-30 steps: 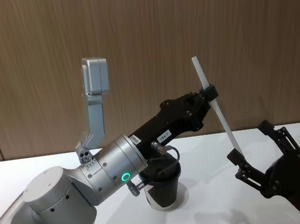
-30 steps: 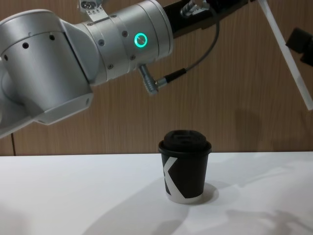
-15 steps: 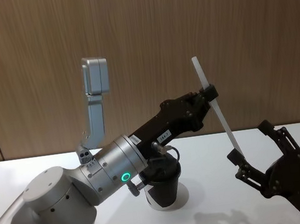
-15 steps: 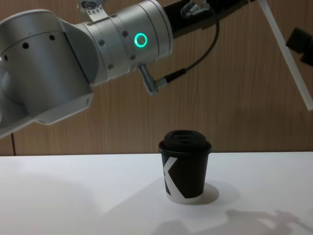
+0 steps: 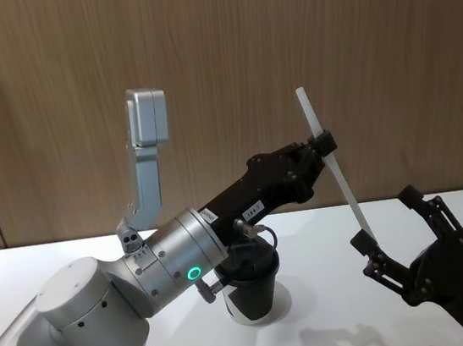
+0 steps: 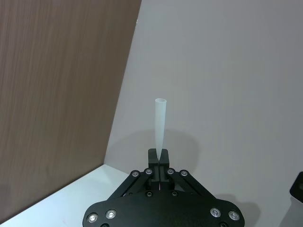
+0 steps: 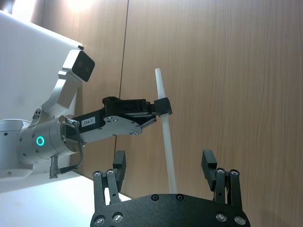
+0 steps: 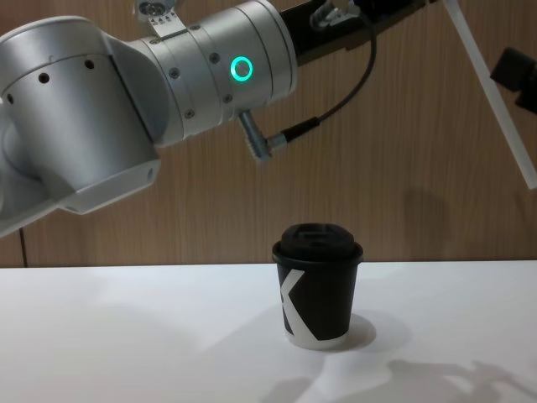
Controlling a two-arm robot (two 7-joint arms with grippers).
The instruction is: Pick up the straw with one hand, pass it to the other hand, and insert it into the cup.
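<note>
Wood-panelled wall [image 5: 50,94] behind, white table [image 8: 126,336] below: the hand-over holds still in mid-air.

Nothing has visibly shifted over the last second. The black two-finger left gripper [image 5: 324,144], on its silver-grey arm with the green ring, stays clamped on the long, thin white straw [image 5: 342,180] about a third of the way down from its top. The straw is tilted, its lower end leaning towards the robot's right. The blocky black right gripper [image 5: 383,218] sits with its jaws spread wide on either side of that lower end, not pressing it, so the straw appears to hang from the left grip alone. The small black lidded paper cup [image 8: 323,298] with the white K stands on the table, well below. By my reading the pass is still to come, and what remains is for the right gripper to take the straw and carry it down to the lid.
</note>
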